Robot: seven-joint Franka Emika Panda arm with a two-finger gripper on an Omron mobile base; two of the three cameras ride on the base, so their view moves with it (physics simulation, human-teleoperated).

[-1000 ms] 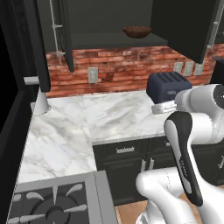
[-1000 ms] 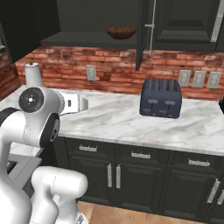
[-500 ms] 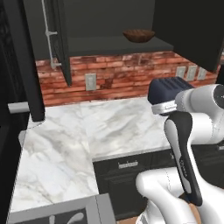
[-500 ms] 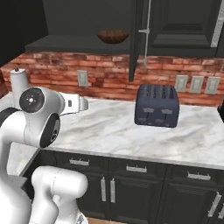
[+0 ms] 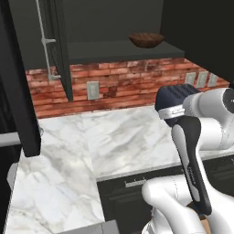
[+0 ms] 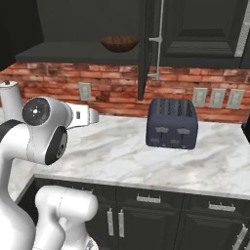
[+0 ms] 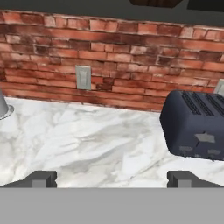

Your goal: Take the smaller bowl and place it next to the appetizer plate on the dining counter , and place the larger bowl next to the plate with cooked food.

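The smaller bowl (image 5: 146, 39), dark brown wood, rests on the shelf of an open dark wall cabinet above the brick wall. It appears again in the right base view (image 6: 119, 43), and its underside just shows at the top edge of the hand view (image 7: 155, 2). My gripper (image 7: 112, 178) is open and holds nothing; its fingertips (image 7: 41, 178) are spread wide over the marble wall counter (image 5: 91, 146), well below the bowl. My white hand (image 6: 85, 116) points toward the brick wall. The larger bowl, both plates and the dining counter are out of view.
A dark blue toaster (image 6: 172, 123) stands on the wall counter to the right of my hand, also in the hand view (image 7: 194, 124). An open cabinet door (image 6: 146, 44) hangs just right of the bowl. A black appliance (image 6: 10, 100) is at the far left.
The whole picture has shifted, so the camera has moved. The stove has dropped out of the left base view and the counter and shelf look nearer. The arm keeps its pose.
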